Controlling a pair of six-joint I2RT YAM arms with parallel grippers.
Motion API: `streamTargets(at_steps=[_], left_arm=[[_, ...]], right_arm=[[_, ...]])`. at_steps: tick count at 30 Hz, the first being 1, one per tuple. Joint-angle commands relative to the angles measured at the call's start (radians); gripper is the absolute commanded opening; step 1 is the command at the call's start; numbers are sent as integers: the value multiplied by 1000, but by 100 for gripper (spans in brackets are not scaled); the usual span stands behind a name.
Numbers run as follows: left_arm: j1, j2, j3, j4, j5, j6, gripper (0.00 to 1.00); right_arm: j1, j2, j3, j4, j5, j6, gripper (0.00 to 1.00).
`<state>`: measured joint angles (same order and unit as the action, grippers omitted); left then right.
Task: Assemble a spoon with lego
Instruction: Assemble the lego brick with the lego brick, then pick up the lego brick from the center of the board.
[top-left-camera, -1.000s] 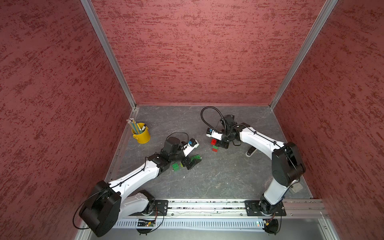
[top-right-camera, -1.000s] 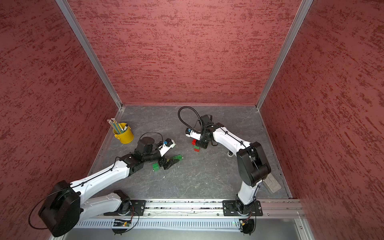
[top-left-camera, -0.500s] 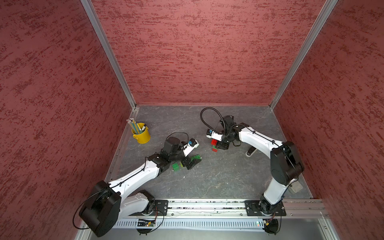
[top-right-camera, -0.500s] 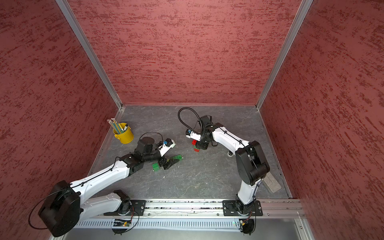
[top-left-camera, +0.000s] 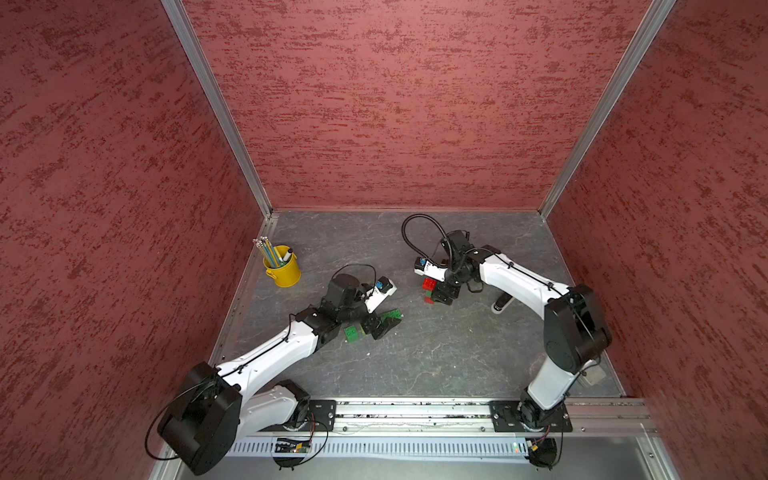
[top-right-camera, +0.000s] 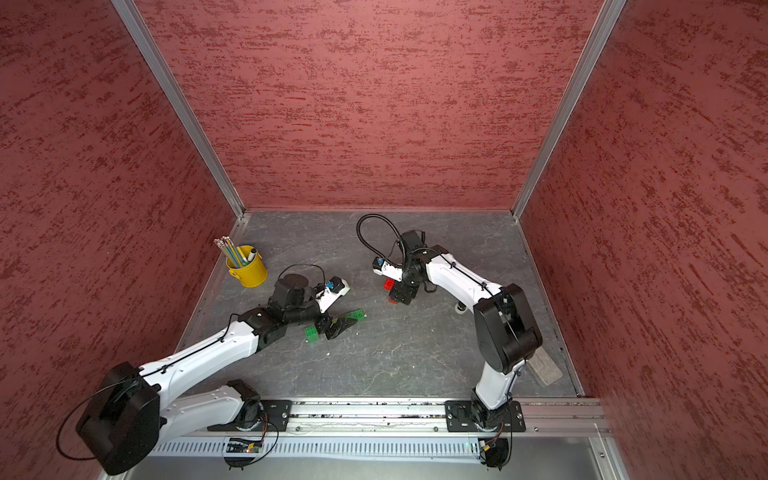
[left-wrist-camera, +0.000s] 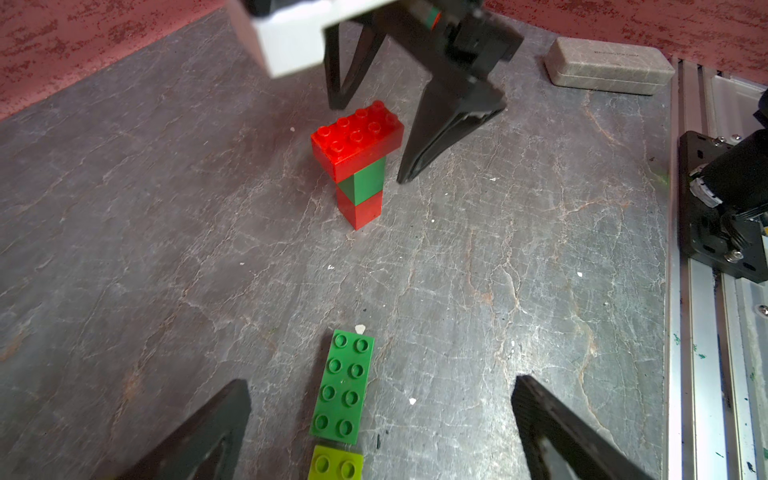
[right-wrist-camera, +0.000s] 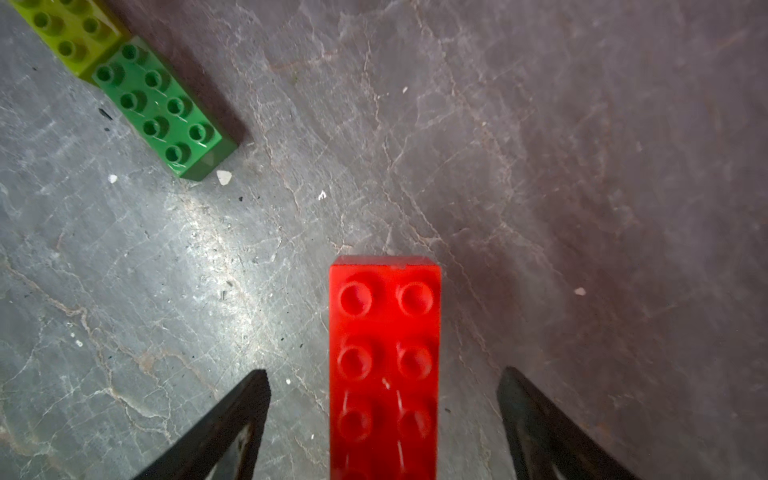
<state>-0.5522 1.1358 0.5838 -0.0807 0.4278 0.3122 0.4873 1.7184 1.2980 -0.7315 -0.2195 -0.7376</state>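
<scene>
The spoon (left-wrist-camera: 357, 166) is only partly built. It stands upright on the desk (left-wrist-camera: 166, 249), right of centre in both top views. A red square brick (left-wrist-camera: 360, 210) is at the foot, a dark green square brick (left-wrist-camera: 365, 178) sits on it, and a red oblong brick (right-wrist-camera: 384, 353) lies across the top, studs up. Standing it on end probably lets each new piece be pressed straight down, and the wider red brick looks like the start of the head.

The right tool (right-wrist-camera: 383, 374) straddles that top brick with its jaws spread, a clear gap on each side, gripping nothing.

Well apart, toward the left arm, a dark green oblong brick (left-wrist-camera: 343, 386) lies flat with its studs up. A lime brick (left-wrist-camera: 336, 463) touches one of its ends. The left tool (left-wrist-camera: 380, 382) hangs low over them, jaws wide to either side of the green brick, holding nothing. It looks ready to take that brick next.

The obstacle, as I judge it, is the right tool, which sits around the very studs a new brick needs. The narrow foot could also tip under a sideways push.

A yellow cup (top-left-camera: 284, 272) of pencils stands near the left wall. A grey block (left-wrist-camera: 606, 66) lies by the front rail (top-left-camera: 415, 409), clear of the work.
</scene>
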Motion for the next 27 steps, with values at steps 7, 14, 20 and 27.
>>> streamTargets(at_steps=[7,14,20,27], left_arm=[[114,-110,45,-39,-48,-157,100],[313,-105,83,-121,-123,-360,100],[444,-113,80,-149,-104,-442,100],[483,-77,83,-159,-107,-471,100]], right_arm=[[67,-204,-18,27,3,-66,87],[199,-183,-64,125,-90,-125,84],[271,-57,-84,224,-144,-159,80],[313,126,6,215,-147,-228,74]])
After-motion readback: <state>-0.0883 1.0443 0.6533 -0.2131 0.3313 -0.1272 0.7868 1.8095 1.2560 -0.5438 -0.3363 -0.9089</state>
